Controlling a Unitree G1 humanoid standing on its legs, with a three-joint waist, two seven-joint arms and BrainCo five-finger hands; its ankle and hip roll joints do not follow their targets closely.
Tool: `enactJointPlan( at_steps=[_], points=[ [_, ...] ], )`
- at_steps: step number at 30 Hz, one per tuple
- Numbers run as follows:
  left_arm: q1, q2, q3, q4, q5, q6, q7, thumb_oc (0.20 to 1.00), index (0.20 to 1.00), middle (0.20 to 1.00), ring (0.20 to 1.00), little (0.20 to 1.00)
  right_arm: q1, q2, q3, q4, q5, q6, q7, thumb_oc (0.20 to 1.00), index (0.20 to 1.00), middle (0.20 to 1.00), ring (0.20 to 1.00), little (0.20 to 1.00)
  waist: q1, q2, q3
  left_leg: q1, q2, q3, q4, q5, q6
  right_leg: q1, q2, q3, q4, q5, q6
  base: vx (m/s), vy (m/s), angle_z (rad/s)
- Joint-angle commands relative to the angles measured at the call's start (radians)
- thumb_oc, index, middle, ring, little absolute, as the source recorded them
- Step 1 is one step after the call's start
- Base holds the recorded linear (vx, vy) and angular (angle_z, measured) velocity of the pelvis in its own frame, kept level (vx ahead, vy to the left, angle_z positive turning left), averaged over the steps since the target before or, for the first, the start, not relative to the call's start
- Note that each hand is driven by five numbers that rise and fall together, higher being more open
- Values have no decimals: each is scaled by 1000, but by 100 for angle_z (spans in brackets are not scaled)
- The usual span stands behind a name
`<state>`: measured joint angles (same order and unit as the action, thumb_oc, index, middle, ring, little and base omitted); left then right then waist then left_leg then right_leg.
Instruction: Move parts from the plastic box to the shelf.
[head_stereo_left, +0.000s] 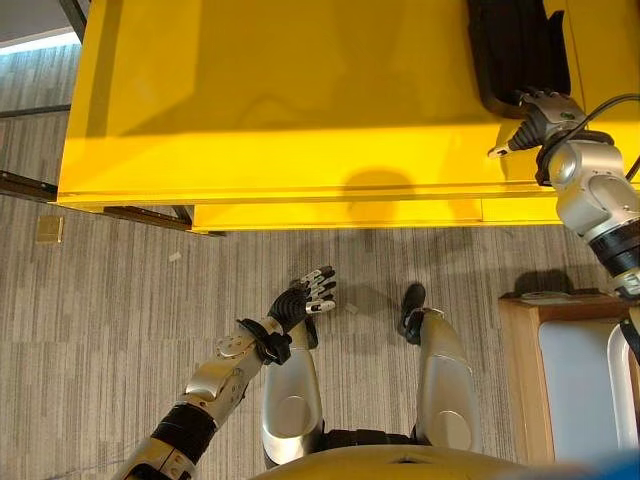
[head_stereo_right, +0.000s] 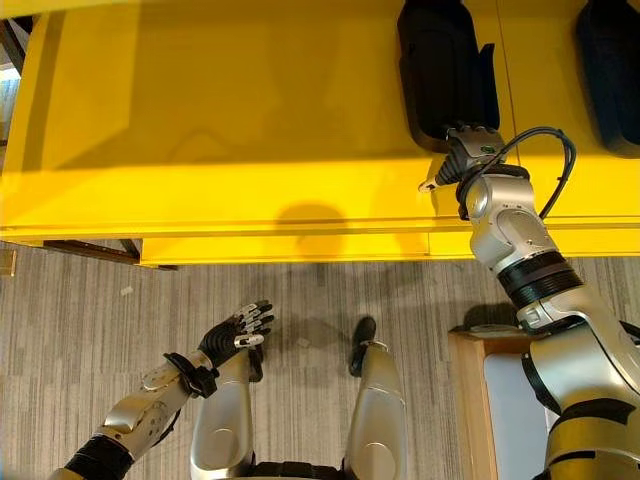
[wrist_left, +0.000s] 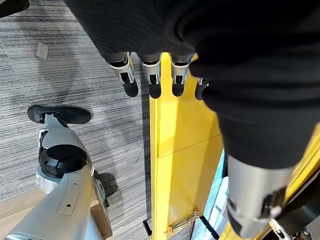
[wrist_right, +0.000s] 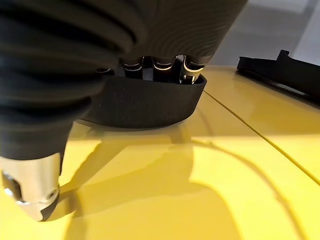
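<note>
A black moulded part (head_stereo_left: 515, 45) lies on top of the yellow shelf (head_stereo_left: 300, 100) at the right. My right hand (head_stereo_right: 470, 150) is at its near end, against the rim of the part (wrist_right: 145, 102); the grip itself is hidden behind that rim. A second black part (head_stereo_right: 610, 60) rests on the shelf further right, apart from the hand. My left hand (head_stereo_left: 305, 295) hangs low over the carpet in front of the shelf, open and holding nothing, its fingers (wrist_left: 150, 80) straight.
A wooden-framed stand (head_stereo_left: 520, 370) with a pale plastic box (head_stereo_left: 580, 390) on it is at the lower right. Grey carpet lies before the shelf, with small scraps (head_stereo_left: 174, 257) on it. A dark metal frame (head_stereo_left: 30, 185) stands at the left.
</note>
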<state>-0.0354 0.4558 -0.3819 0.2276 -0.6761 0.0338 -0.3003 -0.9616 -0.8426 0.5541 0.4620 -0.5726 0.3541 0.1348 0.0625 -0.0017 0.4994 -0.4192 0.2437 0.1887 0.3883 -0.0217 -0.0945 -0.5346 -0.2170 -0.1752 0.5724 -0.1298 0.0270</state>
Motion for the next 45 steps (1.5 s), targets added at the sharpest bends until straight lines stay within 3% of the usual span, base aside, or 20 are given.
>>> enactJointPlan(
  at_steps=[1, 22, 24, 30, 33, 41, 45],
  points=[
    [51, 0, 18, -96, 15, -25, -10, 1000, 1000, 1000, 1000, 1000, 73, -13, 28, 2, -39, 4, 32, 1000, 1000, 1000, 1000, 1000, -13, 9, 21, 22, -36, 62, 107, -132, 79, 59, 57, 19, 18, -63, 1, 0, 0, 0],
    [41, -4, 15, -97, 14, -27, 8, 1000, 1000, 1000, 1000, 1000, 123, 4, 2, -20, -33, 5, -12, 1000, 1000, 1000, 1000, 1000, -24, 6, 21, 35, -43, 66, 88, -127, 80, 72, 64, 24, -13, -47, 5, 0, 0, 0],
    [41, -7, 16, -102, 17, -29, 12, 1000, 1000, 1000, 1000, 1000, 135, 7, 0, -27, -30, 8, -65, 1000, 1000, 1000, 1000, 1000, -25, 6, 21, 35, -42, 68, 84, -123, 79, 70, 61, 23, -21, -39, 10, 0, 0, 0],
    [16, -16, 4, -79, 8, -45, 28, 1000, 1000, 1000, 1000, 1000, 100, 28, -31, -7, -11, -23, -347, 1000, 1000, 1000, 1000, 1000, -26, 14, 21, 36, -43, 71, 85, -129, 83, 73, 58, 23, -34, -34, 14, -18, 10, -4],
    [5, -25, -11, -63, -3, -60, 29, 1000, 1000, 1000, 1000, 1000, 61, 33, -80, 35, 10, -106, -503, 1000, 1000, 1000, 1000, 1000, -19, 30, 21, 36, -52, 63, 88, -133, 85, 76, 51, 17, -26, -42, 14, -17, 29, -2],
    [-2, -30, -28, -32, -8, -83, 6, 1000, 1000, 1000, 1000, 1000, 18, 26, -91, 77, 33, -259, -635, 1000, 1000, 1000, 1000, 1000, -8, 52, 21, 46, -58, 53, 90, -132, 83, 88, 35, 0, -14, -53, 14, -1, 4, 0],
    [-6, -38, -31, 4, -8, -108, -19, 1000, 1000, 1000, 1000, 1000, 29, 19, -98, -3, 6, -401, -717, 1000, 1000, 1000, 1000, 1000, -17, 57, 21, 60, -58, 52, 97, -129, 80, 97, 31, 2, -5, -62, 10, 15, 21, 0]
  ],
)
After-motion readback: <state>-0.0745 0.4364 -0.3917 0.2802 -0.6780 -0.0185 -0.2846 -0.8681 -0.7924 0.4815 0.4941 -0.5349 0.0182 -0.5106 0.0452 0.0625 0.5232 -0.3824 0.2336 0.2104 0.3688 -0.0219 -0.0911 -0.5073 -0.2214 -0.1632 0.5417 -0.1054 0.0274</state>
